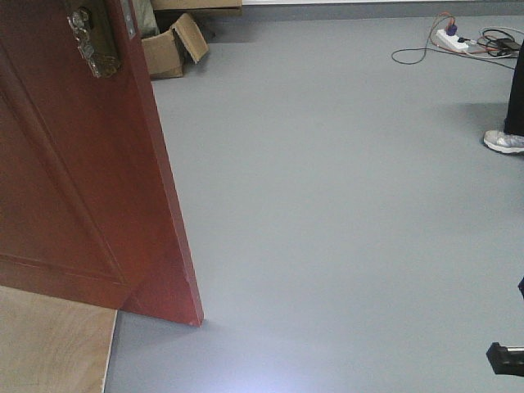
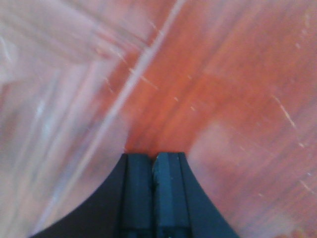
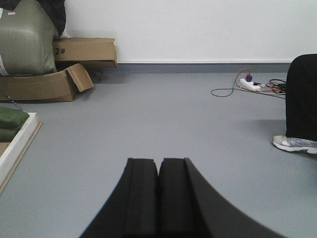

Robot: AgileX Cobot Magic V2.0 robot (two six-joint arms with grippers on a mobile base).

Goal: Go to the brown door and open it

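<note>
Left wrist-mounted view: left gripper has its fingers pressed together, holding nothing, tips right at the brown door. Blur hides whether they touch it.

Exterior front-facing view: the door stands at frame left, angled open, free edge toward the grey floor. Its lock plate is at the top corner.

Judgement: widen the opening by pushing.
- Press flat on the panel near the free edge.
- Advance slowly so the tips do not skid on the gloss.

Right wrist-mounted view: right gripper is likewise closed and empty, facing open floor.

Writing: "2#" on a cardboard box. Nothing else is legible.
</note>
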